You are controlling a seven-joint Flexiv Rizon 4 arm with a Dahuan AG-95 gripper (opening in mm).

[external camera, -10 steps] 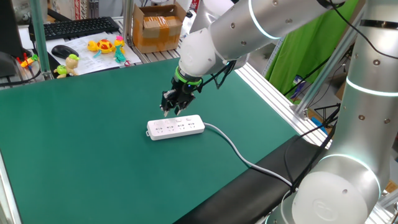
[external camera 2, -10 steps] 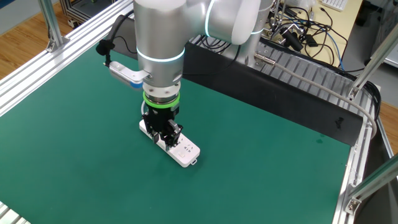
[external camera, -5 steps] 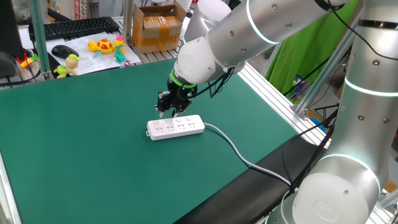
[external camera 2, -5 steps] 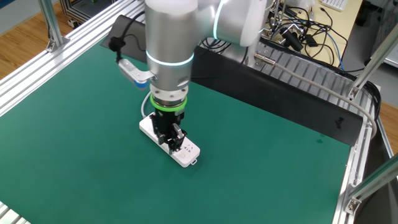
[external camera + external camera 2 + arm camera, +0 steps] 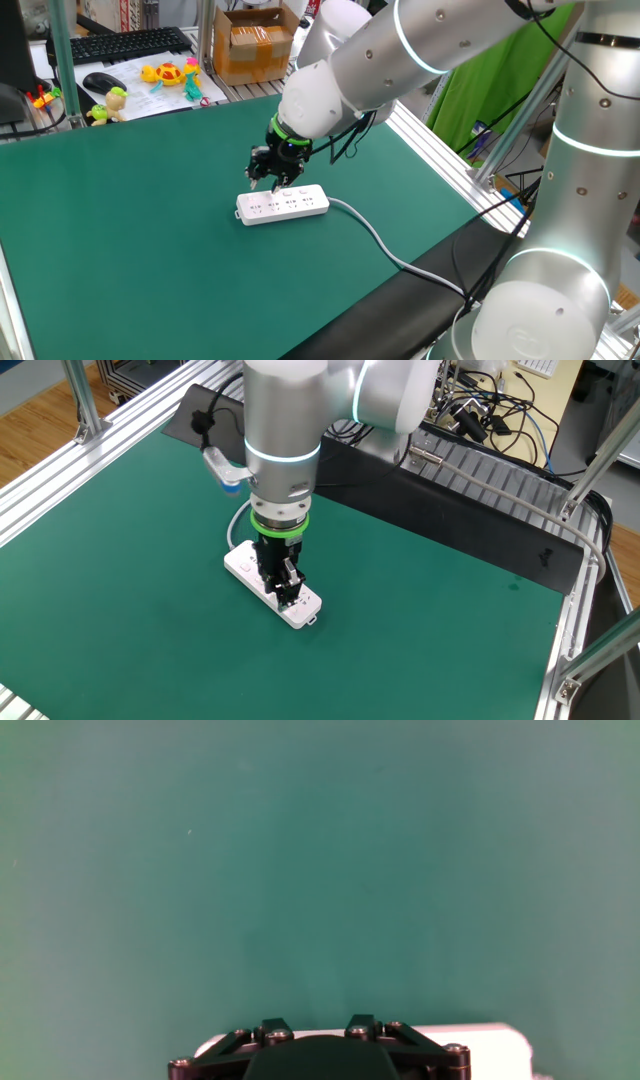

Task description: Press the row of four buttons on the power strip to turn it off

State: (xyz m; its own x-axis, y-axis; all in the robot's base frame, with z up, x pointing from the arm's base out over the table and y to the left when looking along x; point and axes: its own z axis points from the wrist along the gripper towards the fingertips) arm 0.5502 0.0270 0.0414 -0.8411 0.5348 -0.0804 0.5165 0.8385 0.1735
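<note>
The white power strip (image 5: pixel 283 204) lies on the green mat, its pale grey cable (image 5: pixel 375 235) running off to the right. The row of four buttons (image 5: pixel 295 191) lines its far long edge. My gripper (image 5: pixel 268 183) points down at that edge, over the strip's left half, fingertips at or just above the top. Its fingers are partly open and hold nothing. In the other fixed view the gripper (image 5: pixel 285 590) covers the middle of the power strip (image 5: pixel 304 606). The hand view shows only a white sliver of the power strip (image 5: pixel 480 1038) behind the black hand.
A black keyboard (image 5: pixel 120 42), a mouse (image 5: pixel 100 80), small toys (image 5: pixel 170 73) and a cardboard box (image 5: pixel 255 40) sit beyond the mat's far edge. An aluminium rail (image 5: pixel 440 150) borders the right side. Green mat (image 5: pixel 130 220) surrounds the strip.
The gripper has shifted left along the strip's button edge, away from the cable end. The strip has not moved.
</note>
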